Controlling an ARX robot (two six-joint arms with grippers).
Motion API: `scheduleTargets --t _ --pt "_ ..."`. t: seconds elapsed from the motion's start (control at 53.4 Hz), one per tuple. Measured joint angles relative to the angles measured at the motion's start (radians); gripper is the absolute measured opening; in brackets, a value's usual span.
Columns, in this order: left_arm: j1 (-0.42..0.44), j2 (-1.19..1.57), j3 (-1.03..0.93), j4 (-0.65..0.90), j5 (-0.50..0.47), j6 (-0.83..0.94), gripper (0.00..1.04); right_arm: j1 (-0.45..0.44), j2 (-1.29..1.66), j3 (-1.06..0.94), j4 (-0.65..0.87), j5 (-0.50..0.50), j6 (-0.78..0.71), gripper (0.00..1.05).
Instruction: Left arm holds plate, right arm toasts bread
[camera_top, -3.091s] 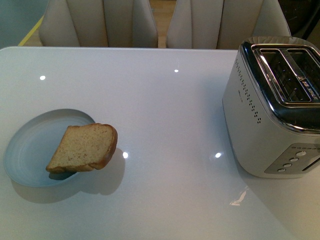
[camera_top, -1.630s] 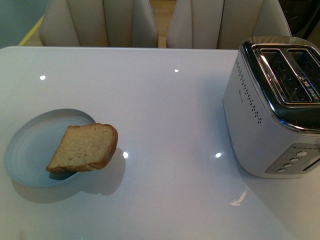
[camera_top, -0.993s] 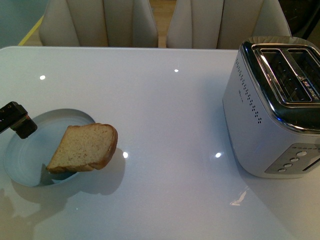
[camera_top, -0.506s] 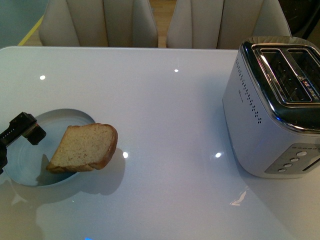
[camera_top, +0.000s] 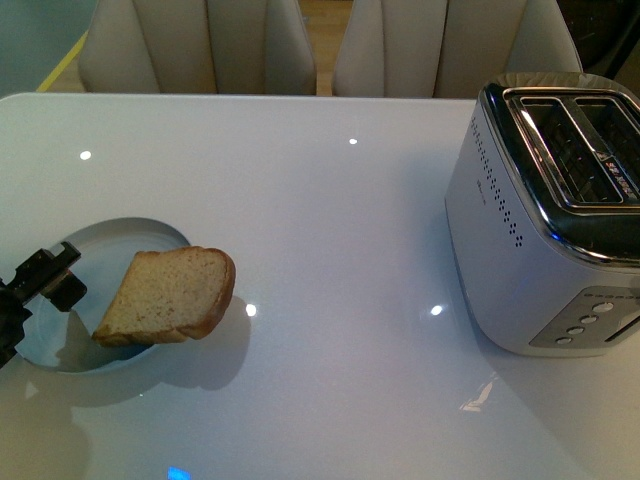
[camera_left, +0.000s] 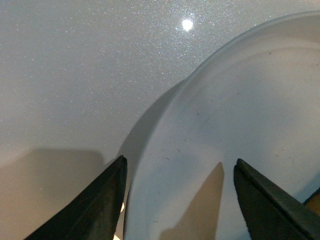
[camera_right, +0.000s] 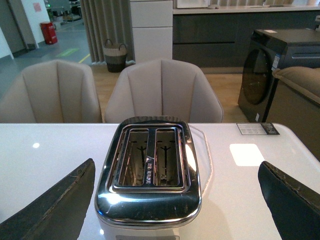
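The pale blue plate (camera_top: 100, 245) lies on the white table at the left. The slice of bread (camera_top: 170, 293) leans on the plate's right rim and hangs over it. My left gripper (camera_top: 62, 275) is open at the plate's left edge. In the left wrist view it (camera_left: 180, 161) straddles the rim of the plate (camera_left: 240, 100), one finger outside it and one over the inside, holding nothing. The silver toaster (camera_top: 545, 220) stands at the right with both slots empty. My right gripper (camera_right: 176, 165) is open, held back on the near side of the toaster (camera_right: 150, 200), and it does not show in the front view.
Two beige chairs (camera_top: 320, 45) stand behind the table's far edge. The toaster's buttons (camera_top: 585, 325) face the near side. A dark appliance (camera_right: 280, 65) and a basket (camera_right: 115, 52) stand on the floor beyond the table.
My left gripper has come in from the left edge and settled lower at the plate's left rim. Bread, plate and toaster have not moved.
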Motion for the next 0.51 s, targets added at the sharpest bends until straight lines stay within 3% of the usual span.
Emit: scheduleTargets --t 0.356,0.506 --pt "0.008 0.0 0.003 -0.036 0.031 -0.091 0.12 0.0 0.0 0.0 0.0 0.0 0.0 0.96" --pt "0.016 -0.022 -0.021 -0.021 0.058 -0.147 0.03 0.0 0.0 0.0 0.0 0.0 0.0 0.96"
